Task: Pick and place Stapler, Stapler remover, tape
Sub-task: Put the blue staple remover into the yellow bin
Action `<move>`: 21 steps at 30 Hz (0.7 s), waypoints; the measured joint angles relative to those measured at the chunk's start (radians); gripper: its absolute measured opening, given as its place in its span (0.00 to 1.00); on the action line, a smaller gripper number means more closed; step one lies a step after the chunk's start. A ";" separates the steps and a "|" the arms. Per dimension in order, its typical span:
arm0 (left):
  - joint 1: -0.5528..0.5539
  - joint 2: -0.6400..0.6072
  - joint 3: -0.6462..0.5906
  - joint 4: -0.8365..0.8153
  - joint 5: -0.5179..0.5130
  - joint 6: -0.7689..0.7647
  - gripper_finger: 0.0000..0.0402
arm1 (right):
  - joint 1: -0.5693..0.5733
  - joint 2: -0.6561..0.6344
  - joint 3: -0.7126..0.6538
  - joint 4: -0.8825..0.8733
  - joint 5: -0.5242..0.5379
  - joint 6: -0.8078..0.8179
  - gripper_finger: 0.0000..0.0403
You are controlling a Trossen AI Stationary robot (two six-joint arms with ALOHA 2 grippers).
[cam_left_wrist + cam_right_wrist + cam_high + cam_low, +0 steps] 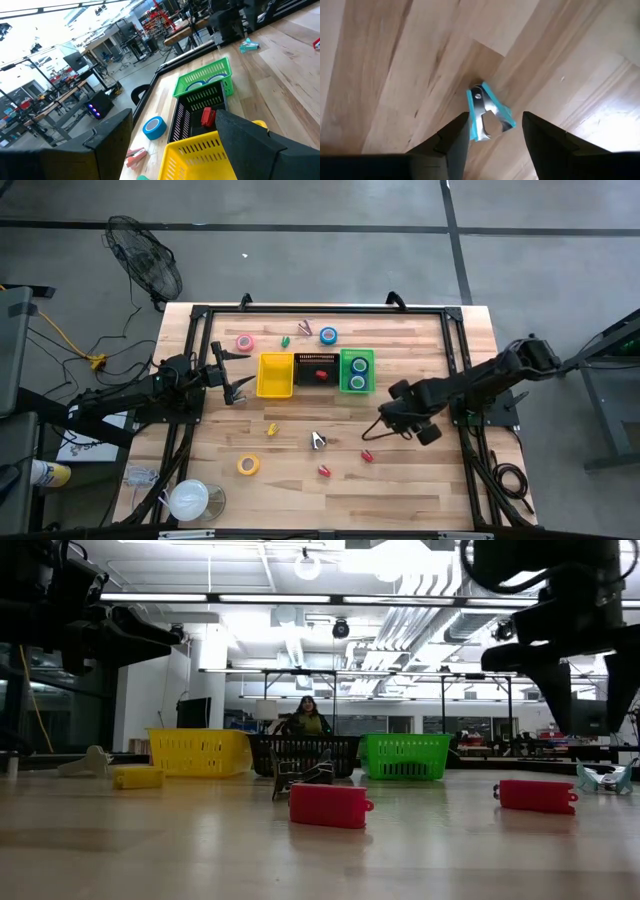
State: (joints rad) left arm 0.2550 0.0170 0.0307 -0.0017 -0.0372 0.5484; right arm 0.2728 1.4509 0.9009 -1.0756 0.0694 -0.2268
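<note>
Both arms were dark, jointed and tubular beside the table (420, 480), the left gripper (236, 378) and right gripper (372, 432) each ending in two black wedge-shaped fingers (451, 142).

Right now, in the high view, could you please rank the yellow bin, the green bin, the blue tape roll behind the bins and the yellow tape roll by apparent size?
1. yellow bin and green bin: too alike to rank.
2. yellow tape roll
3. blue tape roll, only slightly smaller.
</note>
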 joint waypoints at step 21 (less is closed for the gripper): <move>0.000 0.000 0.000 0.000 0.000 0.000 0.70 | 0.066 0.047 0.001 0.005 0.089 -0.010 0.59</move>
State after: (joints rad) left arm 0.2552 0.0171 0.0305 -0.0017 -0.0372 0.5484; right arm 0.3389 1.4977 0.9016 -1.0706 0.1581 -0.2363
